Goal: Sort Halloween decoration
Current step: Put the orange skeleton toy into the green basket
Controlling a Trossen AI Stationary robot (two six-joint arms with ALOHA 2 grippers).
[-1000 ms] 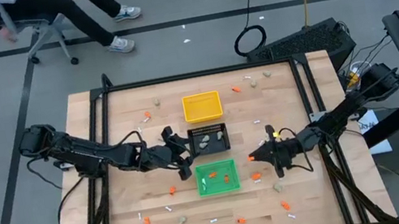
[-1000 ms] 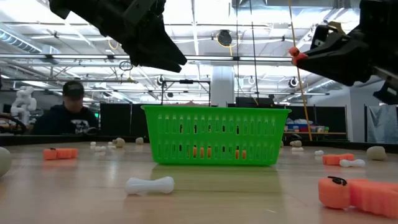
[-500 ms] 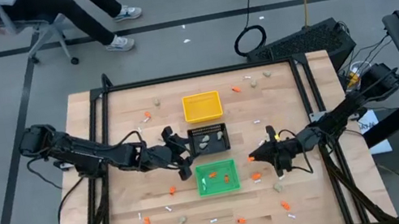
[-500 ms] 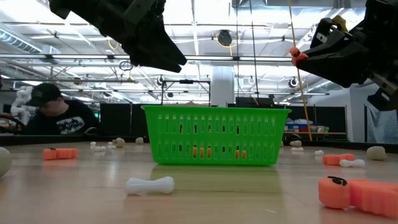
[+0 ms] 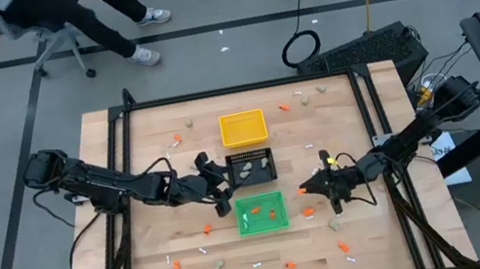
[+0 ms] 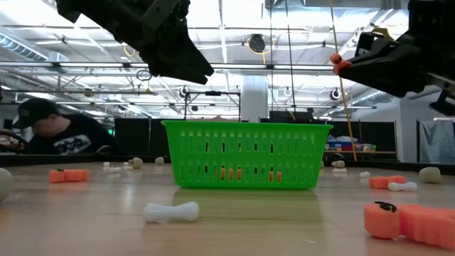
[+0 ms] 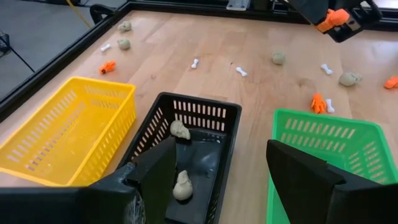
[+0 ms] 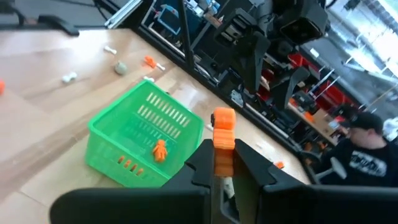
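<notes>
- We hold an orange bit (image 8: 222, 140) pinched in the closed right end effector (image 5: 305, 187), raised off the tabletop (image 5: 154, 150) just beside the green tray (image 5: 262, 213).
- We judge the step well done by carrying it over the tray's middle, lowering, then releasing.
- The bit's long axis runs along the fingers, its free end pointing out past their tips.
- Our left end effector (image 5: 224, 193) hangs open beside the black tray (image 7: 205, 118).
</notes>
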